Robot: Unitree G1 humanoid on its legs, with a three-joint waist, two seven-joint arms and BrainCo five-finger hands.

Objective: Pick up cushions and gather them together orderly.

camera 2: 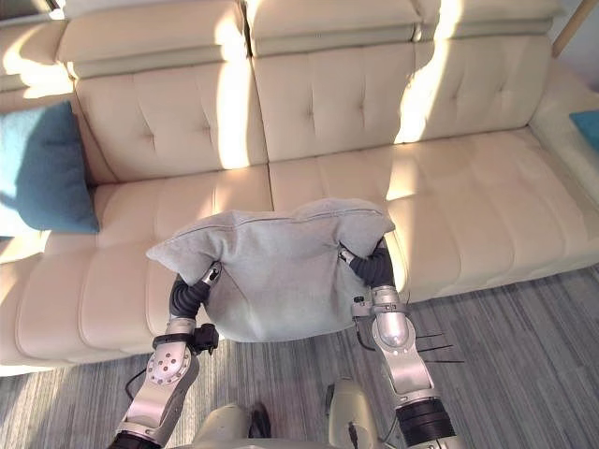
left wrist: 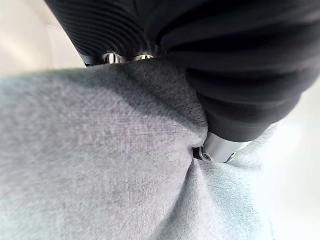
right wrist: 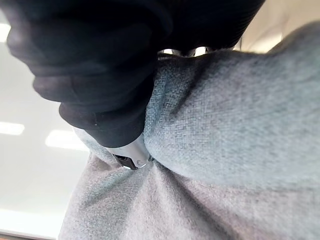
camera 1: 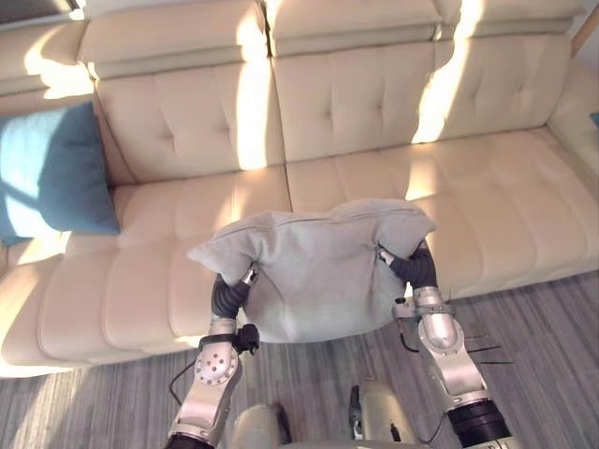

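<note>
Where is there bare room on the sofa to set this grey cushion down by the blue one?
The left seat is bare between the blue cushion and the held grey cushion, back to the backrest. The right seat is bare too. Crowded at the far left end alone.

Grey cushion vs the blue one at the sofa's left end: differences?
The grey cushion is held up, pinched by left hand and right hand; blue cushion leans against the sofa backrest. Grey is creased at the grips; blue lies smooth. Both are fabric cushions.
</note>
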